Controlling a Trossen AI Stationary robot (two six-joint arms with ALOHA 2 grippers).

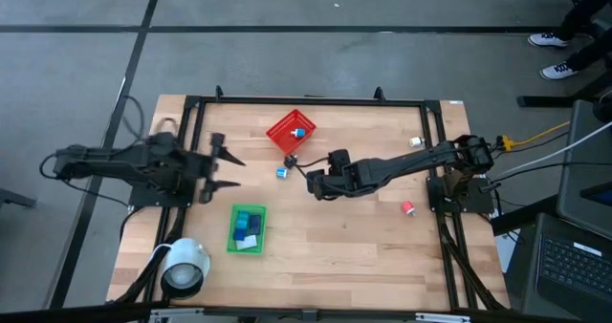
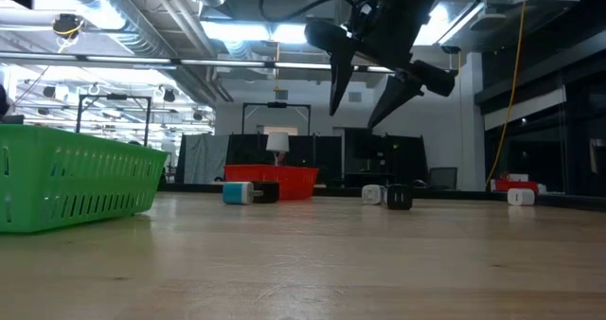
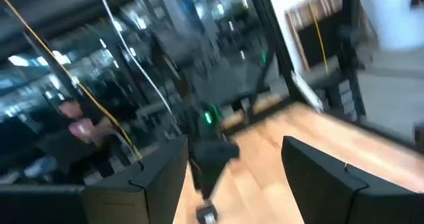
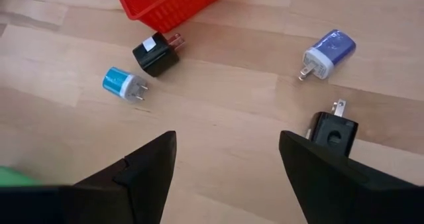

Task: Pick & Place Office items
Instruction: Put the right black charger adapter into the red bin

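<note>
High view: the left gripper [image 1: 222, 165] is seen near the table's [image 1: 335, 256] left edge, jaws spread and empty, above bare wood. The right gripper [image 1: 311, 182] is extended toward the table's middle, jaws parted, nothing grasped. A red basket [image 1: 290, 132] sits near the far edge with a blue item [image 1: 297, 132] inside. A blue plug [image 1: 282, 173] and a black plug [image 1: 292, 160] lie just in front of the basket. A green tray [image 1: 247, 229] holding blue blocks [image 1: 247, 224] is placed toward the near edge, left of middle. A pink-red piece [image 1: 407, 208] lies near the right edge, a white piece [image 1: 416, 142] toward the far right corner.

Low view: one gripper [image 2: 365, 107] is recorded hanging above the table, fingers apart. The green tray [image 2: 76, 187] stands at left; the red basket [image 2: 275, 181] lies far back, small items beside it.

Left wrist view: the picture is blurred; the left gripper's fingers [image 3: 159, 184] are noted wide apart, holding nothing.

Right wrist view: the right gripper's fingers [image 4: 146, 174] are open. Ahead of them lie the blue plug [image 4: 123, 85], the black plug [image 4: 157, 54] touching the basket [image 4: 172, 2], a purple plug [image 4: 328, 53] and another black plug [image 4: 332, 132].
</note>
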